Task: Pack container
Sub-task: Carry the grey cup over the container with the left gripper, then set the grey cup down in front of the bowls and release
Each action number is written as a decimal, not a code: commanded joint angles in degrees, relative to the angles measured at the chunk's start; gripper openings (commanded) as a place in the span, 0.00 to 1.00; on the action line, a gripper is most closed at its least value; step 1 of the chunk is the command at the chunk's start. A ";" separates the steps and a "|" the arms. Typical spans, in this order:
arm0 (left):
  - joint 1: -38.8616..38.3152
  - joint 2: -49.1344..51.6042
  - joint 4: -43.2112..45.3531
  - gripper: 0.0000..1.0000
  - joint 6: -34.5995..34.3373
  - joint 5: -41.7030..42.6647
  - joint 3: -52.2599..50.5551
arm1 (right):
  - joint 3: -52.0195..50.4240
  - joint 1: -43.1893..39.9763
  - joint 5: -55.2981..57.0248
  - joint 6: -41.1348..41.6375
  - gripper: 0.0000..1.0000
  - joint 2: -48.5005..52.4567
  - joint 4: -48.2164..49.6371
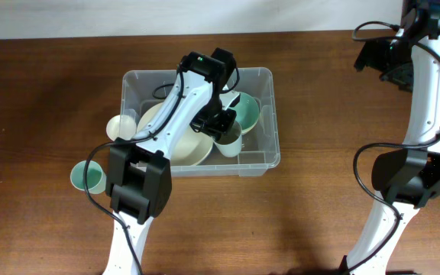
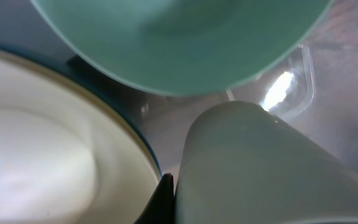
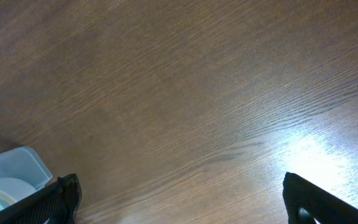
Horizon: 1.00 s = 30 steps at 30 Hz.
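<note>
left gripper (image 1: 221,122): pinched narrow on white cup (image 1: 231,143) wall, inside container (image 1: 143,74), mid-table.
neighbours: teal bowl (image 1: 247,111) at 1 o'clock, cream bowl (image 1: 189,145) at 8 o'clock.
advice: seat cup between bowls, then release.
right gripper (image 3: 179,205): wide, over table (image 3: 179,93).

Clear rectangular container (image 1: 269,141), upright, open-topped

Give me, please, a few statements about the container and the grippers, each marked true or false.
1. The left gripper is inside the container. True.
2. The right gripper is shut. False: it is open, over bare table.
3. A cream cup and a green cup sit outside the container. True.
4. The container is empty. False: it holds a cream bowl, a green bowl and a white cup.
</note>
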 commanded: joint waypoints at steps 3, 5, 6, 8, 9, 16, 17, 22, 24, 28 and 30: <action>-0.11 1.07 3.61 0.02 0.50 1.05 -2.47 | -0.15 0.15 0.92 0.42 0.99 0.46 0.04; -0.11 2.05 4.11 0.04 0.50 1.05 -2.47 | -0.15 0.15 0.90 0.39 0.99 0.46 0.07; -0.11 2.97 4.39 0.04 0.50 1.05 -2.47 | -0.15 0.15 0.92 0.42 0.99 0.46 0.04; -0.11 3.82 4.68 0.05 0.50 1.05 -2.47 | -0.15 0.15 0.90 0.39 0.99 0.46 0.04; -0.11 4.15 4.92 0.05 0.50 1.03 -2.47 | -0.15 0.15 0.90 0.42 0.99 0.46 0.04; -0.07 4.39 7.13 0.24 0.50 -0.33 -2.45 | -0.15 0.15 0.90 0.39 0.99 0.46 0.04; -0.04 4.42 7.10 0.25 0.52 -0.83 -2.45 | -0.15 0.15 0.90 0.39 0.99 0.46 0.04; -0.04 4.39 7.08 0.64 0.50 -2.49 -2.40 | -0.15 0.15 0.90 0.39 0.99 0.46 0.04; -0.04 4.39 7.06 0.65 0.50 -2.67 -1.99 | -0.15 0.15 0.90 0.39 0.99 0.46 0.04; -0.04 4.39 6.64 0.67 0.50 -2.67 0.24 | -0.15 0.15 0.90 0.39 0.99 0.46 0.04; -0.04 4.37 6.32 0.67 0.50 -2.69 2.05 | -0.15 0.15 0.90 0.42 0.99 0.46 0.04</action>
